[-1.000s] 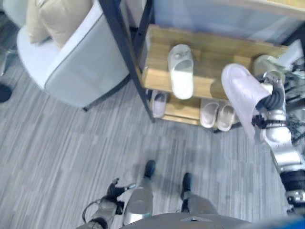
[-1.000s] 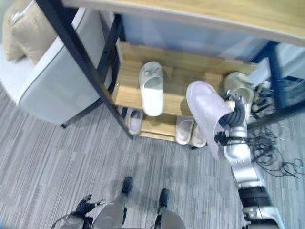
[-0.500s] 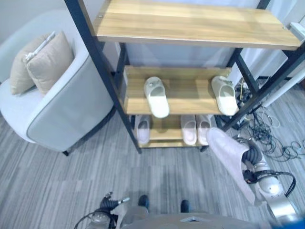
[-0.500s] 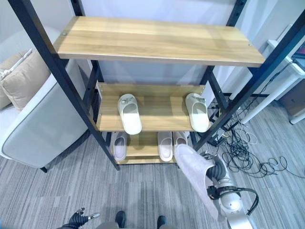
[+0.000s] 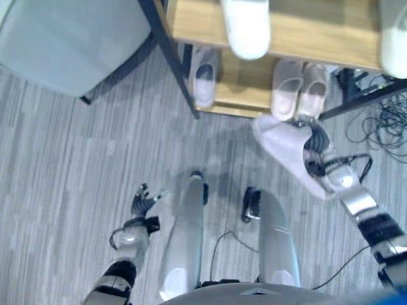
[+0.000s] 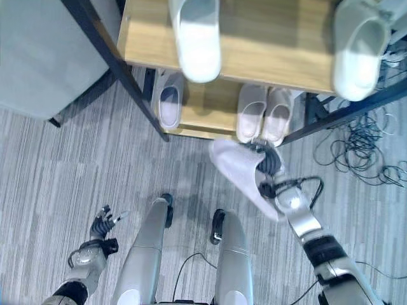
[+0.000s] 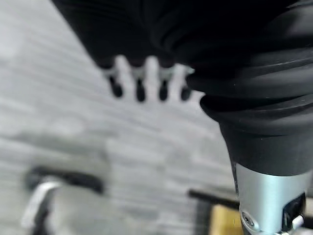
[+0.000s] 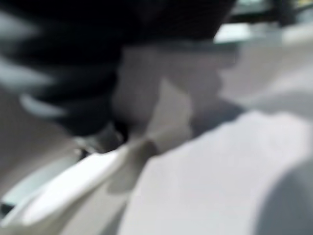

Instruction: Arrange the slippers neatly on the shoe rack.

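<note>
My right hand (image 5: 316,157) is shut on a pale lilac slipper (image 5: 284,147), sole down and tilted, low over the floor just in front of the shoe rack's bottom shelf (image 5: 245,95). That shelf holds one pale slipper (image 5: 205,77) at the left and a beige pair (image 5: 297,95) right behind the held one. On the middle shelf (image 5: 318,38) lie a white slipper (image 5: 245,27) and another white slipper (image 5: 394,38) at the right end. My left hand (image 5: 143,200) hangs open at the lower left, over bare floor.
The rack's black front post (image 5: 172,57) slants down to the carpet left of the bottom shelf. A grey armchair (image 5: 63,38) stands to the left of the rack. A tangle of black cables (image 5: 388,121) lies on the floor at the right.
The camera has tipped down toward the floor. My right hand has carried the lilac slipper down from middle-shelf height to just before the bottom shelf. The left hand stays low.
</note>
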You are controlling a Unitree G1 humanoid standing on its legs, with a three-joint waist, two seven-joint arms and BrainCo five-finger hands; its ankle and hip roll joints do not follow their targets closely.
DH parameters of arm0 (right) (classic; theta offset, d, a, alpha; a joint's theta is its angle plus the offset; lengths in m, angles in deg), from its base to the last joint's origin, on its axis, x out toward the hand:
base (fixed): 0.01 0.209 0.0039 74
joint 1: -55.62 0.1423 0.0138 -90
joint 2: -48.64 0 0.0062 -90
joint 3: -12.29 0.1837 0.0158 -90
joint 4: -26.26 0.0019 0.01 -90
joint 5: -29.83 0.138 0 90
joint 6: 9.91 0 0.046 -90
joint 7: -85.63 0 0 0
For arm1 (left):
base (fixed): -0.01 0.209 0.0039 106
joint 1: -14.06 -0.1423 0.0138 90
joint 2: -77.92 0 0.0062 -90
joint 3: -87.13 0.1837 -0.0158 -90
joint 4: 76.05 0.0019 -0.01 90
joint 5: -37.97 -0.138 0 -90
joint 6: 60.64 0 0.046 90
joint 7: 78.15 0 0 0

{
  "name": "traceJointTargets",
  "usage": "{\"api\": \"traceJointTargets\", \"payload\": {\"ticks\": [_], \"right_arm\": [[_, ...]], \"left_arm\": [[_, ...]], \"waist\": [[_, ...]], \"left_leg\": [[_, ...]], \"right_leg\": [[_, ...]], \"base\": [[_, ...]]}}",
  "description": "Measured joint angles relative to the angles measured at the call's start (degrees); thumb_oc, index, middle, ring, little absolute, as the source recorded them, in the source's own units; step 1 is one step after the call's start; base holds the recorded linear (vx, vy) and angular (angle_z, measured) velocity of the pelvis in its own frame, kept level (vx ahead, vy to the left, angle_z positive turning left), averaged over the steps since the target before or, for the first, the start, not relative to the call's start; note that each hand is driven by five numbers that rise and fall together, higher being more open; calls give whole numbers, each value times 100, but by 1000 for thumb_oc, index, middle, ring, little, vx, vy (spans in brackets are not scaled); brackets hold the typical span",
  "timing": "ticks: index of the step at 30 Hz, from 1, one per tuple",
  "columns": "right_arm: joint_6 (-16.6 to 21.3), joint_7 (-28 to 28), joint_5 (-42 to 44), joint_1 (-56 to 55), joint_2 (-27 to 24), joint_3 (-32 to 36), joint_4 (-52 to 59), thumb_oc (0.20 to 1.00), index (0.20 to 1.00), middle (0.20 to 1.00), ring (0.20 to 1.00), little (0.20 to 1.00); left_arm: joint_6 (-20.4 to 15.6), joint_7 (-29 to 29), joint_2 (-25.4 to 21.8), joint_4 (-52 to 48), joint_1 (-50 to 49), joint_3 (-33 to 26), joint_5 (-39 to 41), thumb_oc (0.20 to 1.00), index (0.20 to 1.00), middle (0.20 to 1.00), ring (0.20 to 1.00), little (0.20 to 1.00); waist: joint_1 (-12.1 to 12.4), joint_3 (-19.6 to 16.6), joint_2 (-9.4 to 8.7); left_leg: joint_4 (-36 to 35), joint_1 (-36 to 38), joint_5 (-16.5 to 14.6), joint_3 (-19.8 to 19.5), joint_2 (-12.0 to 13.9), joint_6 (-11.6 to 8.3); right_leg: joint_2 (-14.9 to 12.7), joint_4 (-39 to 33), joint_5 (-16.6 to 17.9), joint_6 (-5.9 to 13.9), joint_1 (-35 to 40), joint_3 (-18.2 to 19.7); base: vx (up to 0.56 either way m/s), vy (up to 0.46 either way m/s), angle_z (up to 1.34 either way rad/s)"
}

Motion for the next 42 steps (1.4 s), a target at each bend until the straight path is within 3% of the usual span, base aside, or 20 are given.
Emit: {"api": "traceJointTargets", "payload": {"ticks": [1, 4, 5, 6, 7, 11, 13, 15, 16, 18, 19, 20, 22, 30, 34, 35, 36, 38, 39, 42], "right_arm": [[-13, -81, -6, 230, -11, -12, 10, 200, 200, 200, 200, 200], [-51, -266, -1, 1182, -206, -348, -142, 200, 200, 200, 200, 200], [-69, -312, 22, 1795, -276, -493, -495, 200, 200, 200, 200, 200], [-81, -375, 110, 2216, -287, -476, -850, 200, 200, 200, 200, 200], [-109, -441, 236, 2518, -339, -564, -1146, 200, 200, 200, 200, 200], [-200, -492, 402, 3755, -919, -1510, -1664, 200, 200, 200, 200, 200], [-248, -519, 501, 4135, -876, -1593, -1986, 200, 200, 200, 200, 200], [-246, -497, 630, 4380, -836, -2288, -2438, 200, 200, 200, 200, 200], [-346, -441, 872, 5032, -799, -2945, -3433, 200, 200, 200, 200, 200], [-325, -453, 1269, 5805, -501, -3143, -4272, 200, 200, 200, 200, 200], [-365, -465, 1431, 5912, -423, -3050, -4423, 200, 200, 200, 200, 200], [-380, -474, 1618, 5932, -334, -3012, -4405, 200, 200, 200, 200, 200], [-388, -434, 1835, 5904, -89, -3041, -4557, 200, 200, 200, 200, 200], [-292, -509, 2957, 6090, 187, -2703, -5111, 200, 200, 200, 200, 200], [-130, -562, 3427, 6549, 285, -2511, -5533, 200, 200, 200, 200, 200], [-124, -595, 3563, 6854, 260, -2465, -6002, 395, 395, 395, 395, 395], [-108, -609, 3643, 7017, 260, -2461, -6162, 479, 479, 479, 479, 479], [-98, -617, 3652, 7233, 253, -2462, -6555, 275, 275, 275, 275, 275], [-98, -624, 3654, 7257, 222, -2459, -6723, 1000, 1000, 1000, 1000, 1000], [-104, -639, 3752, 7399, 109, -2333, -7159, 1000, 1000, 1000, 1000, 1000]], "left_arm": [[2, 59, -19, 4, 82, 1, 146, 1000, 1000, 1000, 1000, 1000], [-27, 194, -32, 7, 390, 20, 473, 1000, 1000, 1000, 1000, 1000], [-52, 202, -69, -16, 566, 41, 660, 1000, 1000, 1000, 1000, 1000], [-48, 207, -88, -14, 722, 99, 828, 1000, 1000, 1000, 1000, 1000], [-53, 211, -113, 13, 855, 147, 965, 1000, 1000, 1000, 1000, 1000], [-87, 210, -227, -5, 1041, 216, 1297, 1000, 1000, 1000, 1000, 1000], [-44, 209, -215, 62, 1002, 252, 1522, 1000, 1000, 1000, 1000, 1000], [-66, 192, -239, 176, 789, 267, 1610, 1000, 1000, 1000, 1000, 1000], [-74, 178, -266, 251, 729, 428, 1847, 1000, 1000, 1000, 1000, 1000], [-149, 153, -423, 299, 544, 411, 2035, 1000, 1000, 1000, 1000, 1000], [-112, 153, -476, 368, 527, 377, 2064, 1000, 1000, 1000, 1000, 1000], [-91, 145, -476, 507, 486, 271, 2099, 1000, 1000, 1000, 1000, 1000], [9, 140, -493, 793, 364, 215, 2221, 1000, 1000, 1000, 1000, 1000], [23, -117, -545, 1355, -41, 202, 2217, 1000, 1000, 1000, 1000, 1000], [8, -259, -492, 1742, 39, 217, 2154, 1000, 1000, 1000, 1000, 1000], [15, -299, -401, 1897, 5, 241, 2155, 1000, 1000, 1000, 1000, 1000], [30, -319, -326, 2040, -7, 255, 2160, 1000, 1000, 1000, 1000, 1000], [60, -338, -214, 2126, 3, 314, 2159, 1000, 1000, 1000, 1000, 1000], [57, -349, -192, 2143, 26, 542, 2147, 1000, 1000, 1000, 1000, 1000], [22, -358, -105, 2152, 12, 643, 2022, 1000, 1000, 1000, 1000, 1000]], "waist": [[5, -29, 5], [-7, -319, 61], [30, -368, 83], [22, -381, 134], [90, -418, 177], [246, -479, 271], [281, -468, 307], [232, -431, 353], [377, -125, 440], [421, 523, 618], [452, 752, 587], [552, 810, 554], [613, 947, 475], [668, 921, 504], [735, 877, 570], [744, 862, 597], [800, 860, 601], [889, 862, 607], [900, 857, 612], [1033, 847, 622]], "left_leg": [[298, -258, -101, -51, -25, -88], [1406, -1229, -438, -55, -47, -55], [1959, -1653, -588, -54, -97, -111], [2442, -1946, -684, -76, -178, -24], [2794, -2185, -912, -49, -183, -112], [3988, -3230, -1215, -12, -300, -97], [4502, -3765, -1338, 21, -308, -90], [4742, -3847, -1239, 61, -390, -107], [5306, -3777, -1536, 166, -399, -71], [5942, -3822, -1669, 175, -389, 30], [6091, -3786, -1815, 195, -314, -52], [6222, -3913, -1842, 152, -235, -94], [6267, -3947, -1817, 175, -174, -93], [6169, -3648, -1811, 112, -189, -53], [5930, -3486, -1779, 152, -339, 4], [5929, -3459, -1790, 145, -388, 12], [5929, -3453, -1811, 136, -409, 11], [5926, -3419, -1825, 144, -421, 17], [5921, -3370, -1839, 136, -485, 18], [5894, -3365, -1840, 153, -528, 21]], "right_leg": [[-5, 308, -132, -37, -243, 12], [0, 1428, -464, -197, -1182, 112], [-30, 2027, -638, -201, -1591, 171], [-100, 2596, -726, -263, -1871, 250], [-99, 3011, -942, -273, -2086, 305], [-87, 4239, -1371, -130, -3092, 611], [-76, 4644, -1758, 175, -3533, 785], [-111, 5082, -1675, 236, -3602, 974], [-91, 5753, -1704, 247, -3599, 1249], [-95, 6362, -1706, 245, -3699, 1371], [-42, 6457, -1808, 257, -3695, 1384], [21, 6453, -1914, 70, -3837, 1367], [-9, 6392, -1904, 95, -3956, 1311], [-42, 6217, -1906, 90, -3532, 1215], [-219, 6016, -1901, 101, -3238, 1186], [-288, 6065, -1901, 99, -3179, 1192], [-286, 6071, -1901, 100, -3160, 1190], [-302, 6077, -1901, 99, -3115, 1188], [-374, 6116, -1901, 98, -3045, 1189], [-440, 6104, -1902, 97, -3030, 1182]], "base": [[62, -3, 1], [106, -1, 2], [125, -3, 16], [97, 19, 24], [142, 49, 34], [115, 47, 2], [116, 68, -12], [98, 119, -4], [47, 104, -20], [46, 82, -36], [44, 51, -51], [39, 42, -75], [12, 80, -56], [27, 96, 3], [36, 73, 29], [23, 1, 27], [39, -3, 22], [36, -13, 10], [32, -20, 16], [14, -24, 8]]}}
